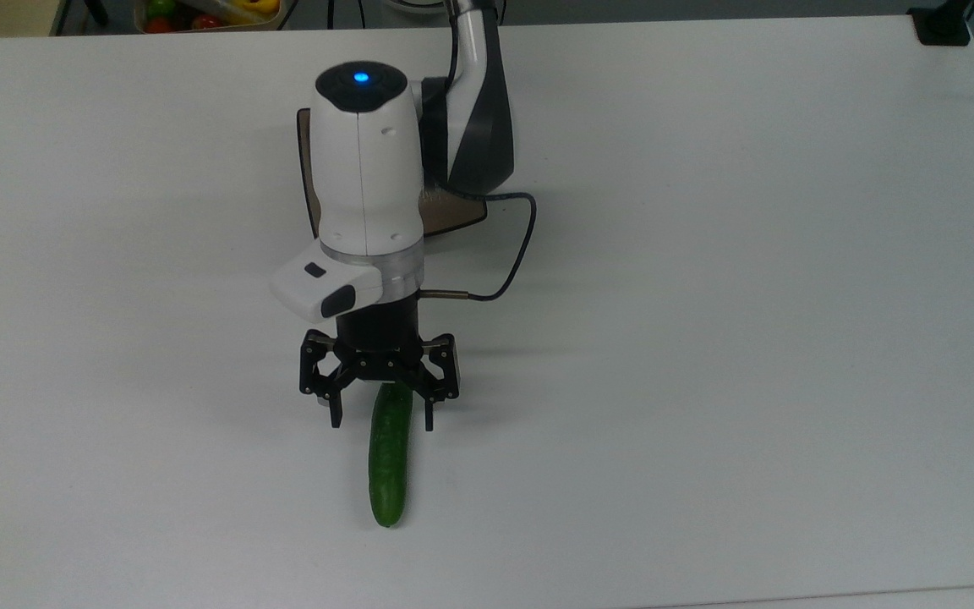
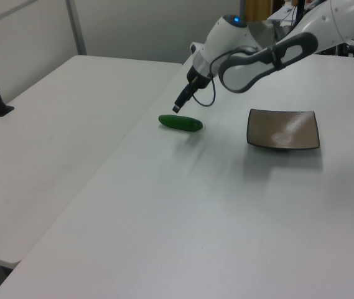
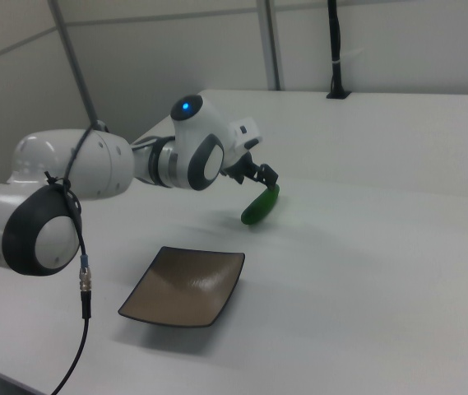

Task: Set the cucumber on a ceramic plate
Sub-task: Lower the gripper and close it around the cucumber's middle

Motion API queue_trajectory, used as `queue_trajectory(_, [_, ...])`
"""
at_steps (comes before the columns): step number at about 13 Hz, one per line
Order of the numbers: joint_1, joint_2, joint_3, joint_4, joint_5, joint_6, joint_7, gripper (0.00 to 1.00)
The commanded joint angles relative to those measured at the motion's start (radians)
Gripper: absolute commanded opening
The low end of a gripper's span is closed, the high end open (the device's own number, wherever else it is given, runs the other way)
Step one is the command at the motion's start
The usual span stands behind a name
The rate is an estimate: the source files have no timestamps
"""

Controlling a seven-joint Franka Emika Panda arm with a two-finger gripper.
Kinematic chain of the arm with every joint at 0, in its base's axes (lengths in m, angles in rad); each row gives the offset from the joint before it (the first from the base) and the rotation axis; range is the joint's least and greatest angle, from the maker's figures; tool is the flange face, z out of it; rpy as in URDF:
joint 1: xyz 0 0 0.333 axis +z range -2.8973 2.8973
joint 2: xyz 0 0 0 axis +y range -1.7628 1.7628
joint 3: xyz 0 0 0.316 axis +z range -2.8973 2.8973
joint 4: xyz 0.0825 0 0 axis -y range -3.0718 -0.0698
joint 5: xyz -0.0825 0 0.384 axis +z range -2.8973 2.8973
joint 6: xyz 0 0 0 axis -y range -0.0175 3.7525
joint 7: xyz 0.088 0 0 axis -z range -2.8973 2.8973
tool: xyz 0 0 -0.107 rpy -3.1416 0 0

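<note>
Nearest in the top view: cucumber (image 1: 389, 469), lying lengthwise on the white worktop (image 1: 707, 338), untouched and flat, pointing away toward the arm. Well apart from the plate (image 2: 283, 129), which sits farther back, partly under the arm in the top view, bare in the left and right views.

Just past the cucumber's near half: end effector (image 1: 381, 416), fingers spread wide, one on each side of the cucumber's far end, gripping nothing. Seen in the left view, fingertips look to hang a little above the cucumber (image 2: 180, 123), not yet level with it. In the right view, end effector (image 3: 260, 177) poised over the far end of the cucumber (image 3: 261, 206).

Step in hand, by judgement: reach and straddle, ahead of the grasp.

To do it well:
- Shift a touch along the cucumber toward its middle before closing; a pinch at the very end likely to let the free end droop or swing on the lift.
- Keep fingers square across the long axis, so the pads meet the sides and not the rounded tip.
- Lower until pads sit at the widest part, short of scraping the worktop.
- Close gently; round, bumpy skin apt to roll or squirt out under an off-centre squeeze.
- Lift straight up first, then carry back to the plate; shallow rim, so set down low and level, centred.
</note>
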Motion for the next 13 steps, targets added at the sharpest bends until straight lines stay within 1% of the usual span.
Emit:
queue_trajectory(1, [0.008, 0.059, -0.008, 0.032, -0.041, 0.059, 0.014, 1.0])
queue_trajectory(6, [0.006, 0.097, -0.008, 0.032, -0.051, 0.074, 0.013, 1.0])
queue_trajectory(8, [0.006, 0.102, -0.008, 0.03, -0.054, 0.086, 0.013, 0.92])
queue_trajectory(9, [0.006, 0.103, -0.008, 0.027, -0.069, 0.088, 0.011, 0.84])
queue_trajectory(10, [0.008, 0.105, -0.008, 0.027, -0.08, 0.088, 0.011, 0.78])
queue_trajectory(11, [0.006, 0.106, -0.008, 0.025, -0.094, 0.088, 0.013, 0.68])
queue_trajectory(12, [0.006, 0.106, -0.008, 0.025, -0.095, 0.088, 0.011, 0.6])
queue_trajectory(13, [0.006, 0.106, -0.008, 0.024, -0.095, 0.088, 0.011, 0.5])
